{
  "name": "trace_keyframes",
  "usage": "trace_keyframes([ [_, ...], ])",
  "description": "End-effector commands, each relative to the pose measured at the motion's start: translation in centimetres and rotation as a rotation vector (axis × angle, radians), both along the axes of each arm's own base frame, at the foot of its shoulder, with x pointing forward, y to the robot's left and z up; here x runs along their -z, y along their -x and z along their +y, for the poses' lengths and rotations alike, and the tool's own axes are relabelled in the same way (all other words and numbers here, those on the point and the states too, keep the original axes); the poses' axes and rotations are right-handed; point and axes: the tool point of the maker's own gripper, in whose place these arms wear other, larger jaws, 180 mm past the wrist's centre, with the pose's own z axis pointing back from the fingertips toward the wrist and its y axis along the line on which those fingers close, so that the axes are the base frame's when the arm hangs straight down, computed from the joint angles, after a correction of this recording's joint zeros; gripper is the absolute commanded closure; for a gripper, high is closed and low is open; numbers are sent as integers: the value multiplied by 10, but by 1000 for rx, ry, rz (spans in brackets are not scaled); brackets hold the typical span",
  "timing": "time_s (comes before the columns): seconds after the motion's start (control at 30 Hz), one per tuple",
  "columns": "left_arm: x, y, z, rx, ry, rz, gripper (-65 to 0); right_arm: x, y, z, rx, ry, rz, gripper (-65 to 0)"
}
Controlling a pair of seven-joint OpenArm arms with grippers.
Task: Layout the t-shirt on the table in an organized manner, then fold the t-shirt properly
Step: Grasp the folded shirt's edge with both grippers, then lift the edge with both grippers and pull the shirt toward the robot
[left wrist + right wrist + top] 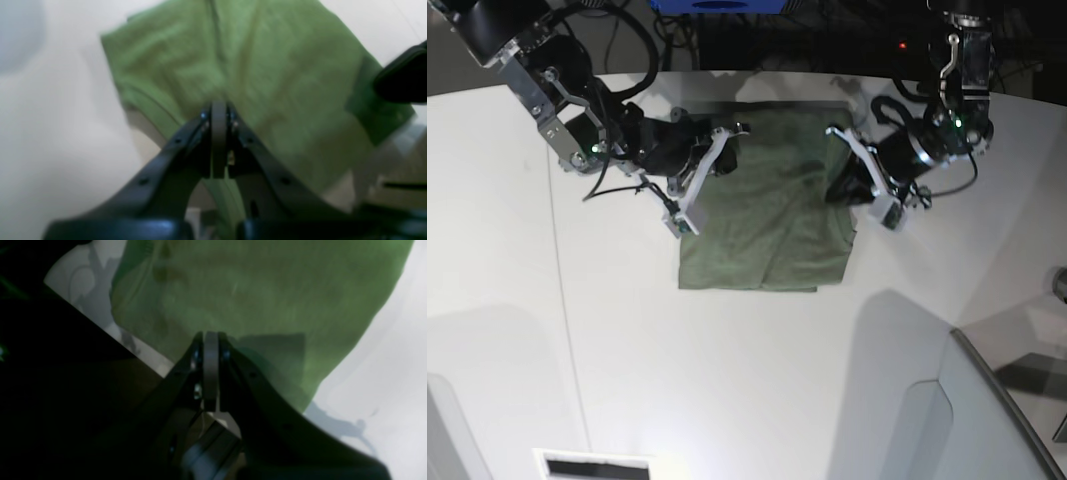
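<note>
On the left of the base view, the right gripper reached in from the far left corner over the large white smooth table. Its black fingers were pressed fully together, with no gap between the tips in the right wrist view. The tips sat at the far left edge of the plain olive-green short-sleeved cotton t-shirt. In the wrist view the cloth filled the frame just beyond the closed tips, but the picture was too dark and blurred to show whether any fabric was pinched between them or whether the tips only touched it.

The t-shirt lay in the far middle of the table, between the two arms. It was folded into a rough rectangle, with soft wrinkles running across it and its near edge fairly straight.

On the right, the left gripper came in from the far right corner. Its jaws were likewise closed tight, tip against tip, as the left wrist view showed. They met the t-shirt at its far right corner. A strip of green cloth showed below the closed fingers in that view, yet the blur left it unclear whether the fabric was actually gripped. A grey translucent panel stood at the near right corner of the table.
</note>
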Motion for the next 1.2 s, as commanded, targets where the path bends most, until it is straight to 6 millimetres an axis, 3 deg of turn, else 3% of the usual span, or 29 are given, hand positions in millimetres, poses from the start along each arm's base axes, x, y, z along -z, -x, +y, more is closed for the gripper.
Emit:
trace_keyframes([
  [0.0,-7,4,-10,31,25,-17,0,-9,-6,4,1,-28,-29,0],
  [0.13,14,37,-26,77,43,70,0,-1,6,4,1,-26,3,0],
  [0.27,40,50,-14,40,36,152,0,17,11,-5,19,6,45,0],
  [0.43,61,42,9,-26,58,168,0,35,9,-20,58,41,48,0],
  [0.53,69,36,16,-48,58,180,0,34,8,-23,57,46,43,0],
  [0.63,63,30,24,-44,45,159,0,25,4,-20,56,30,19,0],
  [0.77,25,3,31,-58,28,37,0,-3,-9,-17,34,0,-61,0],
  [0.9,2,-10,32,-53,-7,-13,0,-12,-20,-16,31,-6,-96,0],
  [1.0,0,-21,22,-56,12,-27,0,-11,-25,-11,27,-11,-96,0],
  [1.17,24,-21,26,-95,34,42,0,10,-18,-10,42,7,-34,0],
])
